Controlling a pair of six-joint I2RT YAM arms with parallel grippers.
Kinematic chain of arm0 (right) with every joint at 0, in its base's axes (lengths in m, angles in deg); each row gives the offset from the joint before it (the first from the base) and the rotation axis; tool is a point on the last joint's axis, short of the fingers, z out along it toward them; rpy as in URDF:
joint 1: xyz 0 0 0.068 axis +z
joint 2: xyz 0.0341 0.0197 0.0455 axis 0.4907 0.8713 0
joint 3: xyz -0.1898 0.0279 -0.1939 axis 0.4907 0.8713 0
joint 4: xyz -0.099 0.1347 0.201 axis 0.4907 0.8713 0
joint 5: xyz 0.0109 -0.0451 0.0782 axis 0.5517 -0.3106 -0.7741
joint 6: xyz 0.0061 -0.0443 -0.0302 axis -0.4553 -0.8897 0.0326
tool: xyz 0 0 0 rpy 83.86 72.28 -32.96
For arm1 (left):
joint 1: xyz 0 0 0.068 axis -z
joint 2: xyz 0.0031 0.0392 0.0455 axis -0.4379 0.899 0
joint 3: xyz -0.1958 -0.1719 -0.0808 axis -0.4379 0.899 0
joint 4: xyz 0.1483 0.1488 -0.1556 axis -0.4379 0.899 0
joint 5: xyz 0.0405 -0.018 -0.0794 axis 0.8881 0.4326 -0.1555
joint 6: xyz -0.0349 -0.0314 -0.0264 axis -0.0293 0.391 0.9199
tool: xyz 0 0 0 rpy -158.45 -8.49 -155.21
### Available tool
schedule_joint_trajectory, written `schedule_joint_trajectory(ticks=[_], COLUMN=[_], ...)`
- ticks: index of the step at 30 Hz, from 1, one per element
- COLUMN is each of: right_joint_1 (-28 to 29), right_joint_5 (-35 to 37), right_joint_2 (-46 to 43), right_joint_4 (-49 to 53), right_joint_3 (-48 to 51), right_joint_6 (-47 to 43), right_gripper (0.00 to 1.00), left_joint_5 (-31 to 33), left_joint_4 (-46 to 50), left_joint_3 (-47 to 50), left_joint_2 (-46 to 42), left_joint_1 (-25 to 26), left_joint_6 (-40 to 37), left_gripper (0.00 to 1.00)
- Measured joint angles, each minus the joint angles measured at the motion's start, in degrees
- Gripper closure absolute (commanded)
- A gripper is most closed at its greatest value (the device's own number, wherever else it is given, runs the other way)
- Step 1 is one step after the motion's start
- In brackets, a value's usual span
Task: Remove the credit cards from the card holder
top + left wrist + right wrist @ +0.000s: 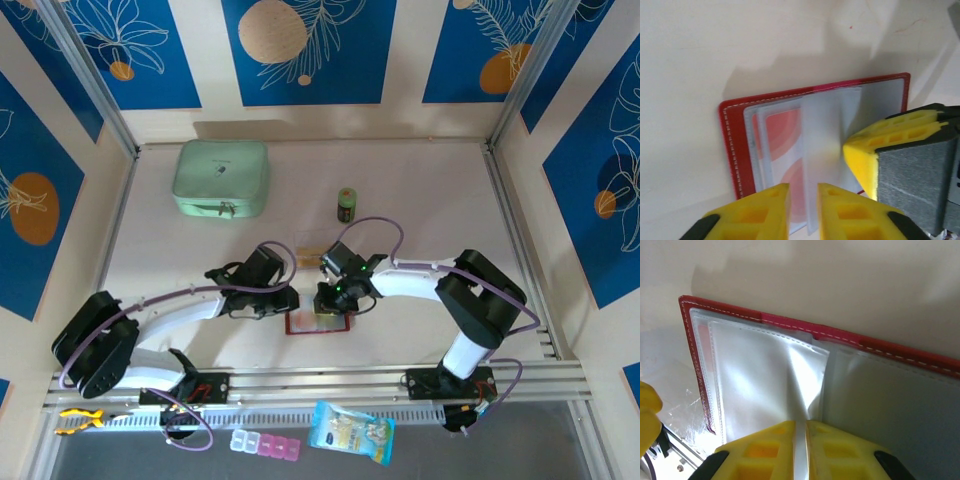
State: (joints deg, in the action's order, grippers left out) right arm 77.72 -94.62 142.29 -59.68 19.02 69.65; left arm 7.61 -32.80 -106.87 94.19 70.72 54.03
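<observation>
Yellow-padded left gripper (pixel 804 212) and right gripper (pixel 801 442) at the opened dark-red leather-like card holder (pixel 732 150), flat at low centre on the pale counter (pixel 420 200).
Right gripper pressed together on a creased clear plastic sleeve (pixel 765 375), holding it raised off the booklet; left gripper slightly spread, straddling another sleeve leaf (pixel 827 140), no visible clamp. Under the sleeves, left of centre in the left wrist view, a white credit card (pixel 782 150) with red markings, lodged in its pocket. Judged partway: holder open, pages fanned, that card left to pull. Small tan rectangle (pixel 307 250) just above the holder overhead, perhaps a freed card; too small to tell.
</observation>
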Motion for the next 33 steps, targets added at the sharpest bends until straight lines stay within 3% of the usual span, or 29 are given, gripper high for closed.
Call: schedule_joint_trajectory(ticks=[4, 12, 27, 33], right_joint_1=[-0.26, -0.44, -0.66, -0.63], right_joint_5=[-0.55, -0.85, -1.49, -1.51], right_joint_2=[-0.37, -0.74, -0.74, -0.98], right_joint_4=[-1.31, -2.71, -3.30, -3.41], right_joint_3=[0.96, 1.88, 2.21, 2.25], right_joint_6=[0.00, 0.02, 0.04, 0.04], right_gripper=[0.86, 0.86, 0.86, 0.84], left_joint_5=[-1.64, -2.78, -4.26, -4.74], left_joint_4=[-2.69, -5.09, -7.80, -7.78], left_joint_3=[0.02, 0.02, 0.02, -0.24], left_joint_2=[0.87, 4.42, 8.46, 8.52], left_joint_1=[0.00, 0.00, 0.07, 0.26], left_joint_6=[1.20, 2.21, 3.13, 3.34], left_gripper=[0.69, 0.70, 0.84, 0.84])
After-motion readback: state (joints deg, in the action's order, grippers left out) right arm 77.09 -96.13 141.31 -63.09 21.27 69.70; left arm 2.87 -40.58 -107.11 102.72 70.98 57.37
